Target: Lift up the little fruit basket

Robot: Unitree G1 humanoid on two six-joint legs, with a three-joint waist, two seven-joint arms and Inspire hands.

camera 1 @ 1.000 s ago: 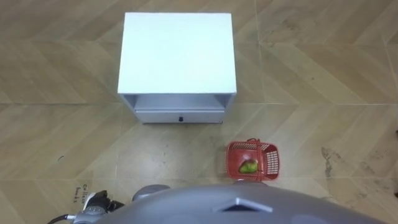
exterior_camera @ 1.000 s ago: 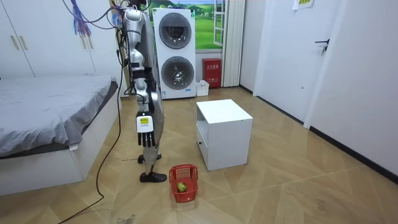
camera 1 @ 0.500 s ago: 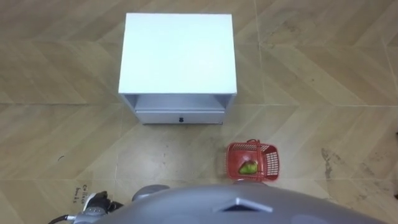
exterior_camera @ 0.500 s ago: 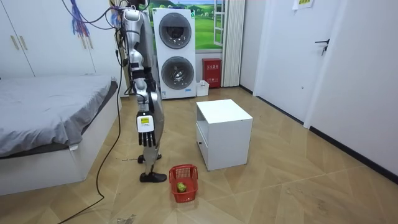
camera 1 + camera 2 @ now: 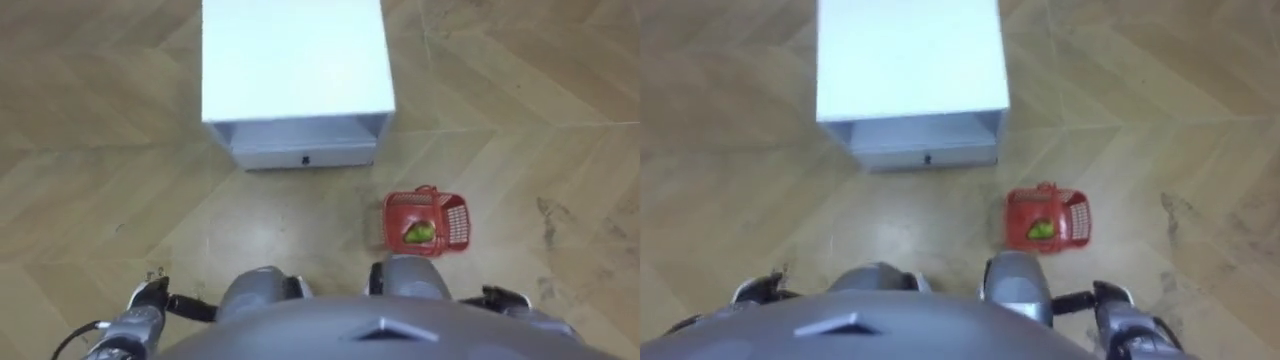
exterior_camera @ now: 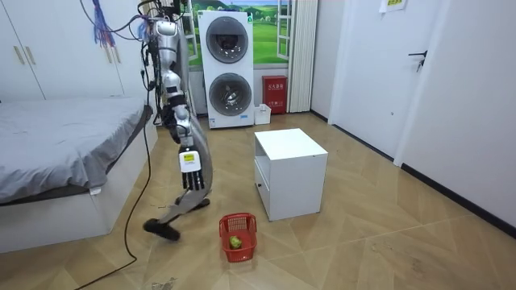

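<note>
red fruit basket [image 5: 426, 222] sits untouched on the floor [image 5: 90, 190]; right hand [image 6: 191, 179] hangs slack, empty; left hand [image 5: 146, 299] empty, whether open too unclear to judge; whole pickup remains

Red basket [image 5: 1048, 218] w/ green fruit [image 5: 1042, 229] on floor [image 5: 1200, 120] nr white cabinet [image 5: 908, 75].

Herringbone wood floor [image 6: 379, 250], white bedside cabinet [image 6: 289, 153], grey bed [image 6: 64, 145], stacked washer and dryer [image 6: 226, 68], white walls [image 6: 468, 97]
</note>
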